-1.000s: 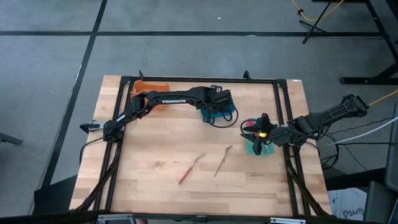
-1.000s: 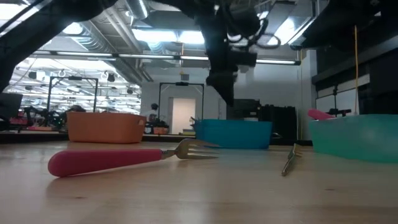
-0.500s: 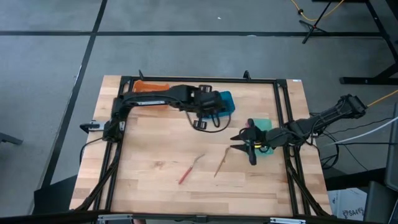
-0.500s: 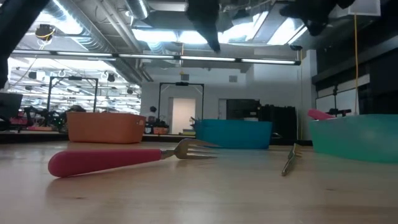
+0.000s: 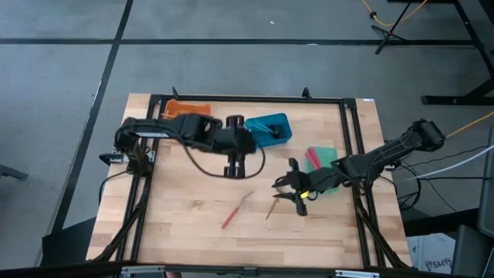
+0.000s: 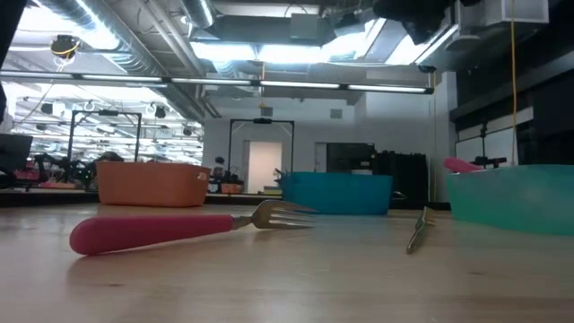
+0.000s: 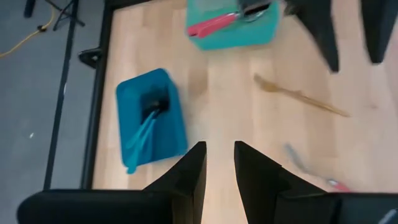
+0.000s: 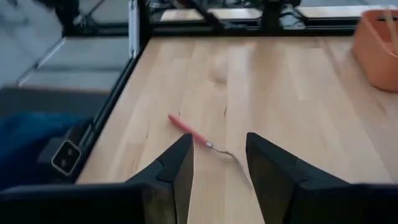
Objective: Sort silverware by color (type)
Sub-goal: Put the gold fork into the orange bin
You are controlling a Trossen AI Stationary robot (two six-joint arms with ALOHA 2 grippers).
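Note:
A red-handled fork (image 5: pixel 235 210) (image 6: pixel 152 231) (image 8: pixel 199 138) and a gold fork (image 5: pixel 276 201) (image 6: pixel 417 231) (image 7: pixel 298 96) lie flat on the wooden table near its middle. My left gripper (image 5: pixel 234 171) (image 7: pixel 217 168) hangs open above the table, on the near side of the blue bin (image 5: pixel 270 127) and on the far side of the red fork. My right gripper (image 5: pixel 279 190) (image 8: pixel 217 162) is open just right of the gold fork and points toward the table's left. Both grippers hold nothing.
The blue bin (image 7: pixel 152 118) holds slim utensils. The green bin (image 5: pixel 324 162) (image 7: pixel 233 25) at the right holds red-handled ones. An orange bin (image 5: pixel 187 108) (image 8: pixel 379 43) stands at the far left. A black frame (image 5: pixel 147 154) runs along the table's edges.
My left gripper has left the blue bin, rising out of the low view and moving toward the table's near-left. My right gripper has gone from above the green bin toward the left and near edge, up to the gold fork, rolling as it went. The forks lie still.

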